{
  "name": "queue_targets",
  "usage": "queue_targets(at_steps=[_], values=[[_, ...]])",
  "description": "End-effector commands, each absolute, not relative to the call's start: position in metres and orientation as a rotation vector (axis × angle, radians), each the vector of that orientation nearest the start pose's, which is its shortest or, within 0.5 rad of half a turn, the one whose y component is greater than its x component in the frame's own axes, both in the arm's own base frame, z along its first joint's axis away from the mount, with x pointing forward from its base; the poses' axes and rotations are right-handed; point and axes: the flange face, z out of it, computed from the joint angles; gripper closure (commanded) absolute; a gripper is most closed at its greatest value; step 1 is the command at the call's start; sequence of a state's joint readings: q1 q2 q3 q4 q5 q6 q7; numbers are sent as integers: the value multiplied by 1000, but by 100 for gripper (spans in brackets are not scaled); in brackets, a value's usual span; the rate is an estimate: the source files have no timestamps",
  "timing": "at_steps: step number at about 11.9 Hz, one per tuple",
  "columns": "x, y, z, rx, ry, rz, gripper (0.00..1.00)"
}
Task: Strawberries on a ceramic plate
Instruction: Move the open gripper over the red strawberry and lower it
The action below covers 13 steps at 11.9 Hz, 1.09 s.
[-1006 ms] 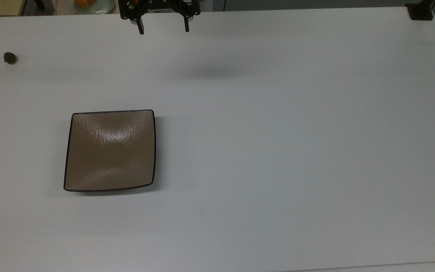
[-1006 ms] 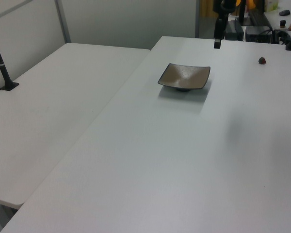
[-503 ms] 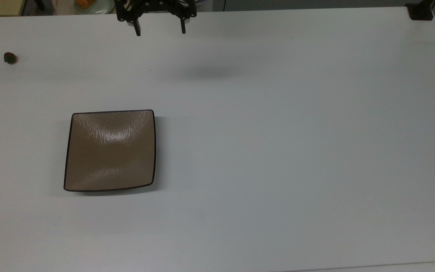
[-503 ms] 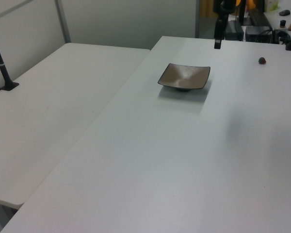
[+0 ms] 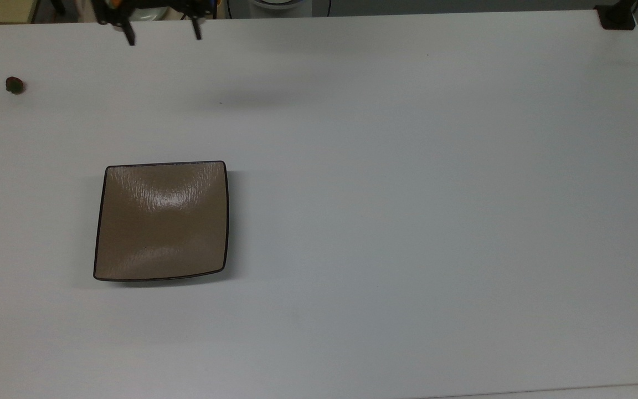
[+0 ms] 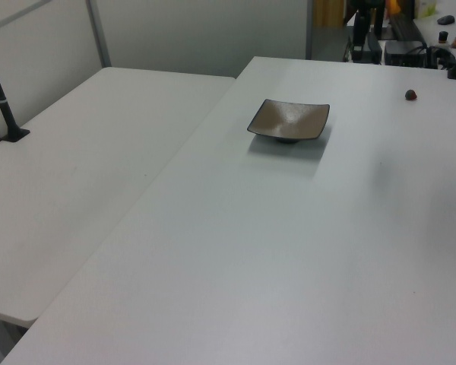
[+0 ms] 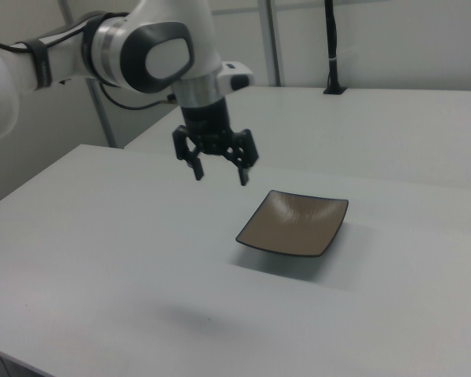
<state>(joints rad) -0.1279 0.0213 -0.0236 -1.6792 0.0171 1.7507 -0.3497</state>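
Gripper (image 5: 162, 36) hangs above the table (image 5: 407, 194), fingers spread wide, empty; strawberry (image 5: 15, 85) well apart from plate (image 5: 161, 221).

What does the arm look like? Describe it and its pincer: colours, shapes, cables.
The arm is glossy white with rounded joints, grey-black joint rings and a pale oval cap. A black cable runs along it. The pincer is black, with two slim straight fingers on a wide black body.
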Motion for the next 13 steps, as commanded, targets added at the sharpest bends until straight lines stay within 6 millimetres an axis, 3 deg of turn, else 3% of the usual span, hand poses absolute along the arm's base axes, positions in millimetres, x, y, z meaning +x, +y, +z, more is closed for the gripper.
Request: queue_targets(at_steps=[1, 3, 4, 8, 13], values=[[555, -152, 578, -3128, -328, -96, 0], [546, -211, 567, -3146, -278, -115, 0], [541, -248, 552, -3153, -225, -114, 0], [527, -330, 507, -3187, -155, -102, 0], [514, -386, 440, -3212, -183, -47, 0]])
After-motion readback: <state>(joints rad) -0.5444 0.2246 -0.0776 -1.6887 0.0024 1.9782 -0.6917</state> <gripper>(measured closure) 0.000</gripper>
